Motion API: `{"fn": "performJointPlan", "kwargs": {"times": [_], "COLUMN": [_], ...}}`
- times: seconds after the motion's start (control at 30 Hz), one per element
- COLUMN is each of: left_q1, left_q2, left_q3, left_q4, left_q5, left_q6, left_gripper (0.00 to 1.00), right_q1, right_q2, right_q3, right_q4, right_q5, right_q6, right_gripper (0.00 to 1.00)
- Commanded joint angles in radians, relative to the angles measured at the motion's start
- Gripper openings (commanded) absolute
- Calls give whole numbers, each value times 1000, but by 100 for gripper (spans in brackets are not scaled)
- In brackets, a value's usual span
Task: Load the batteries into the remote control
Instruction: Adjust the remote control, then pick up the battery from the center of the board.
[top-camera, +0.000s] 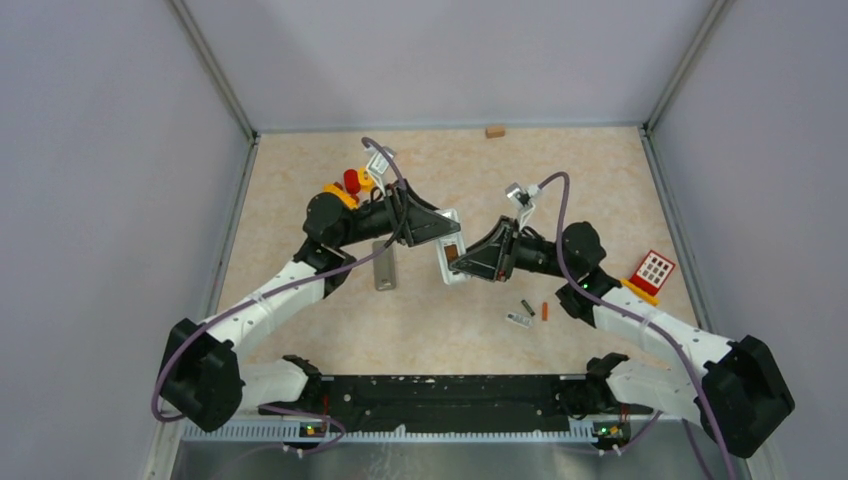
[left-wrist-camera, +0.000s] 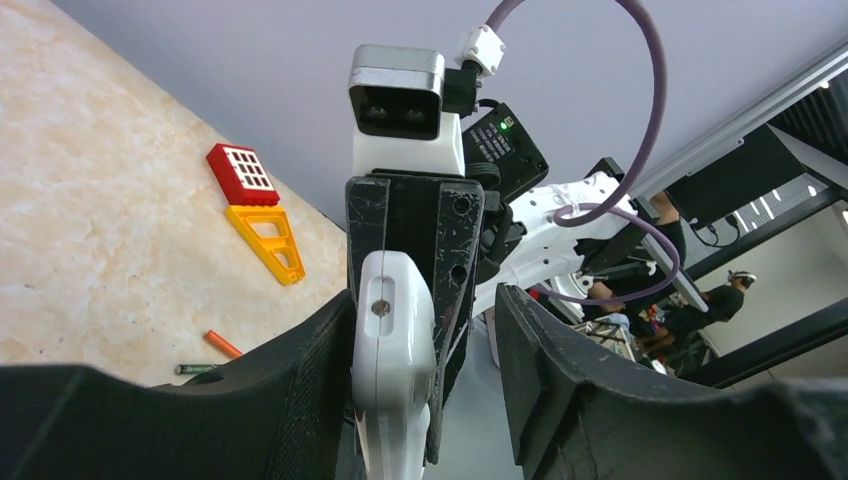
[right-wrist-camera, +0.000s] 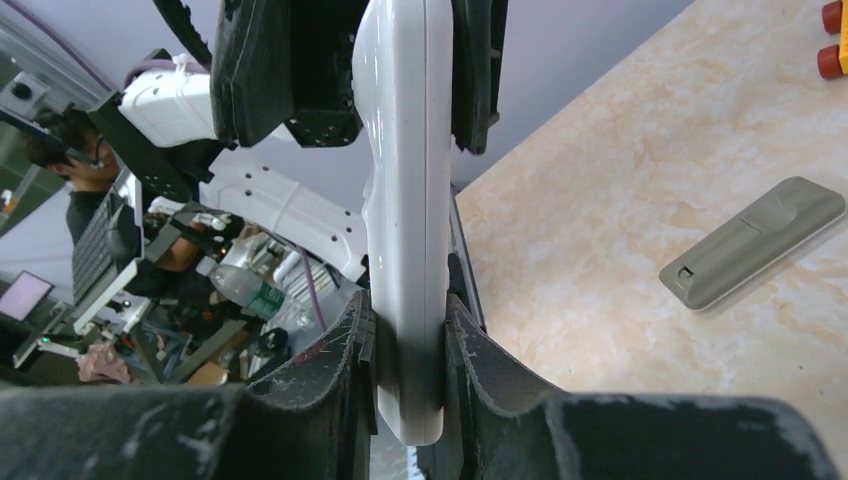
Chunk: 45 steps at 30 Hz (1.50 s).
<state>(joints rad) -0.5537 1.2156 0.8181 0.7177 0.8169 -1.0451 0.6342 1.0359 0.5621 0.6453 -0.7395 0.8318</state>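
A white remote (top-camera: 452, 250) is held off the table between both grippers. My right gripper (top-camera: 468, 262) is shut on its lower end (right-wrist-camera: 408, 310), both pads pressed on the remote (right-wrist-camera: 405, 200). My left gripper (top-camera: 437, 228) is open around the other end (left-wrist-camera: 420, 320). Its left finger touches the remote (left-wrist-camera: 393, 340) and its right finger stands apart. A dark green battery (top-camera: 527, 307) and an orange battery (top-camera: 544, 311) lie on the table to the right of the centre. Both also show in the left wrist view, the orange one (left-wrist-camera: 223, 344) and the green one (left-wrist-camera: 197, 369). The other batteries are not visible.
A grey remote-shaped piece (top-camera: 385, 265) lies flat left of centre, also in the right wrist view (right-wrist-camera: 752, 240). A small pale piece (top-camera: 518, 320) lies by the batteries. Red-yellow toy blocks sit at the right (top-camera: 652, 272) and behind the left arm (top-camera: 352, 183). A brown block (top-camera: 494, 131) is at the far wall.
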Motion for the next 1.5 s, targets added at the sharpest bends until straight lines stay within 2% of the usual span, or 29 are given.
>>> {"fn": "performJointPlan", "kwargs": {"times": [0.0, 0.1, 0.27, 0.33, 0.37, 0.4, 0.5, 0.53, 0.57, 0.67, 0.73, 0.83, 0.93, 1.03, 1.13, 1.3, 1.47], "left_q1": [5, 6, 23, 35, 43, 46, 68, 81, 92, 123, 146, 173, 189, 199, 209, 225, 237], "left_q2": [19, 40, 14, 9, 8, 7, -1, -6, -12, -30, -35, -40, -43, -41, -32, -7, 3], "left_q3": [-31, -26, -30, -30, -27, -24, -24, -23, -19, -1, -2, -12, -19, -20, -20, -14, -14], "left_q4": [144, 145, 91, 64, 42, 10, -132, -200, -285, -535, -623, -673, -675, -673, -674, -670, -663], "left_q5": [25, 67, 29, 13, 2, -9, -81, -116, -168, -358, -441, -496, -491, -482, -468, -432, -403], "left_q6": [-69, -76, -23, -9, 0, 16, 86, 133, 171, 287, 334, 372, 386, 398, 404, 402, 397], "left_gripper": [56, 55, 23, 3, 0, 0, 0, 0, 0, 0, 0, 0, 0, 0, 0, 0, 0], "right_q1": [-11, -11, -18, -23, -25, -28, -45, -53, -60, -69, -70, -70, -70, -65, -43, 29, 71], "right_q2": [33, 47, 55, 59, 62, 61, 40, 26, 14, 10, 38, 112, 250, 364, 453, 595, 664], "right_q3": [-9, -10, -5, -4, 1, 7, 35, 50, 65, 148, 200, 257, 330, 383, 422, 513, 531], "right_q4": [158, 167, 152, 148, 139, 120, -11, -83, -157, -423, -542, -679, -797, -847, -864, -953, -952], "right_q5": [-16, -17, -12, -11, -13, -13, 35, 70, 115, 277, 389, 548, 693, 734, 778, 875, 868], "right_q6": [62, 69, 63, 64, 61, 52, -16, -66, -109, -233, -304, -377, -451, -513, -560, -618, -626], "right_gripper": [0, 0, 0, 0, 0, 11, 54, 62, 64, 64, 61, 51, 33, 22, 22, 34, 36]}}
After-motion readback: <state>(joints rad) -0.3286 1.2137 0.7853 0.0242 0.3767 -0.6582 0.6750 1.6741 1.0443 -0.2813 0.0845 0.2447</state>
